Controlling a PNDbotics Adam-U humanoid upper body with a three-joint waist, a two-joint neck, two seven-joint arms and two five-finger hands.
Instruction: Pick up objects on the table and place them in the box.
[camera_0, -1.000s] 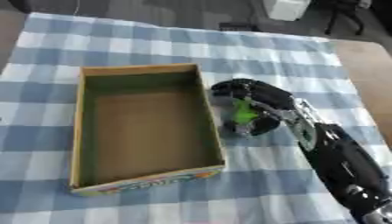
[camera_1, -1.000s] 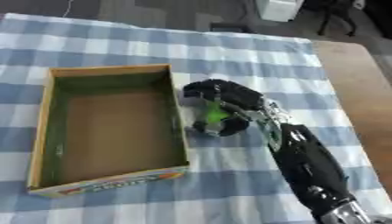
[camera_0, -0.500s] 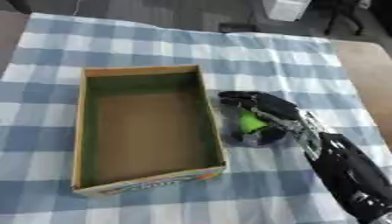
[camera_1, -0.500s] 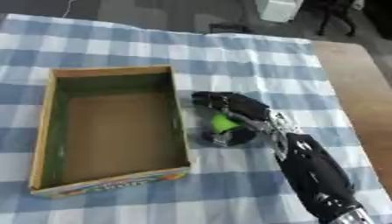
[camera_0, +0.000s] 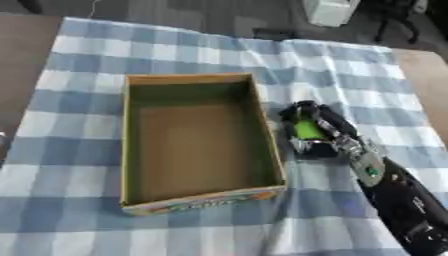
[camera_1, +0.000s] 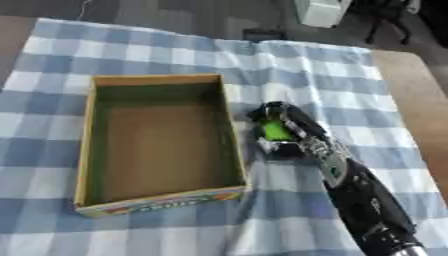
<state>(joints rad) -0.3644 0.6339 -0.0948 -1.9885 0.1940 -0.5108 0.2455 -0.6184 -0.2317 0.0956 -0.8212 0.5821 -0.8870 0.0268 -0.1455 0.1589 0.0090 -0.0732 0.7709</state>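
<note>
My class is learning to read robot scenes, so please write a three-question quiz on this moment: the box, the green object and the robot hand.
1. True or false: the cardboard box already holds the green object.
2. Which robot hand is curled round the green object?
A. left
B. right
C. neither
3. Fill in: the green object lies to the robot's ____ of the box, over the checked cloth.

Key
1. False: the box interior shows only bare cardboard, and the green object is outside it.
2. B: the arm comes in from the lower right, and its fingers wrap the object.
3. right
</note>
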